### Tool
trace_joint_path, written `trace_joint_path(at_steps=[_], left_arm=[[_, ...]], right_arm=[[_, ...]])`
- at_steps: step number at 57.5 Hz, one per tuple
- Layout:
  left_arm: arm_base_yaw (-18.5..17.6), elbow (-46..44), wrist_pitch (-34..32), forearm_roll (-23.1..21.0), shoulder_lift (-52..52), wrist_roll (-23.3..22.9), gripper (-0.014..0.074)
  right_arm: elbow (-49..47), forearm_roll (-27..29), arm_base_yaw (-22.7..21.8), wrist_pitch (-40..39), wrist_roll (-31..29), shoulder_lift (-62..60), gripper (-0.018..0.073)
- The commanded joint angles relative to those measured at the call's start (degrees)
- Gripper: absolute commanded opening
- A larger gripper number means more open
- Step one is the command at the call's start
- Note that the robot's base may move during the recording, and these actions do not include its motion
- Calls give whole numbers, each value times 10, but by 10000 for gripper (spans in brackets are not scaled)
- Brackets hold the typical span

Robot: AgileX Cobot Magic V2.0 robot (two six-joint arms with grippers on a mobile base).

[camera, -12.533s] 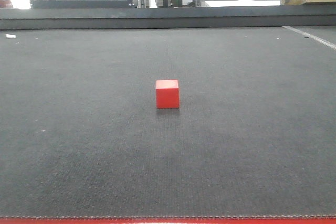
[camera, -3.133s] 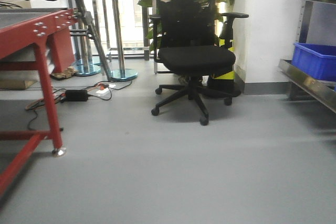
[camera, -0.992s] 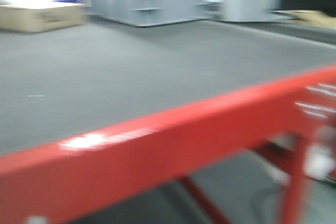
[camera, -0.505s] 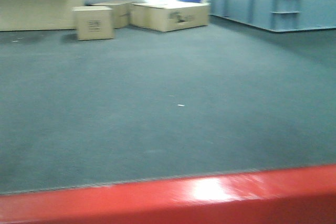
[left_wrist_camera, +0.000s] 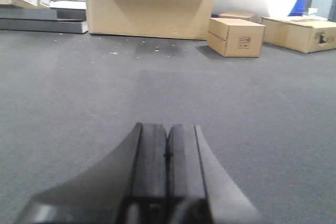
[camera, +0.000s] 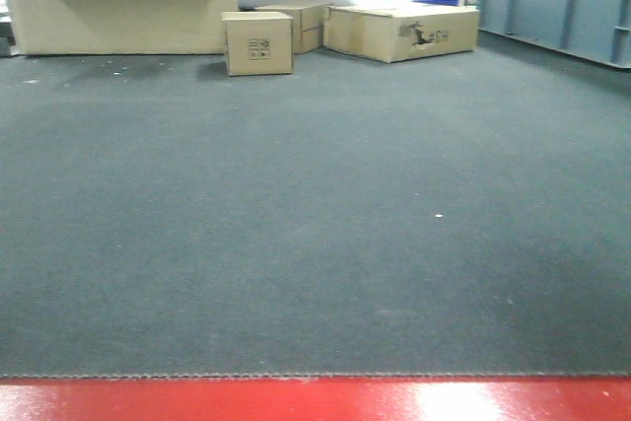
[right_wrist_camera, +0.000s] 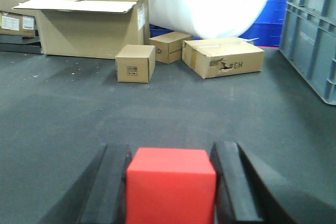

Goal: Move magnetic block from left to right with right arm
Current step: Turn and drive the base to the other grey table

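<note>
The magnetic block, a plain red cube, fills the space between the two black fingers of my right gripper in the right wrist view. The fingers press on its left and right sides, so the gripper is shut on it, above a dark grey mat. In the left wrist view my left gripper is shut, its pads pressed together with nothing between them, low over the same mat. The front view shows neither the block nor either gripper.
A red table edge runs along the bottom of the front view, bordering the grey mat. Small cardboard boxes and a flat box stand at the far side. A large open box and grey crates lie beyond.
The front view has kept swinging: from the block on a mat, past a floor with a chair, to this table. Since half a second ago the boxes have shifted right and the red edge lower.
</note>
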Motion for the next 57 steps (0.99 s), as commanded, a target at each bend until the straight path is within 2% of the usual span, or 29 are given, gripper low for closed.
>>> trace_joint_path(at_steps=[1,37,46,57], left_arm=[[1,4,-52,-3,-5,-4,-126],[1,4,-52,-3,-5,-4,-126],[1,4,-52,-3,-5,-4,-126],[1,4,-52,-3,-5,-4,-126]], right_arm=[[-15,-4,-1,-54,-5,11,194],[-14,-4,-1,-54,-5,11,194],[-15,15,-1,-72,-4,11,194],[-76,29,-1,-71,-4,74,194]])
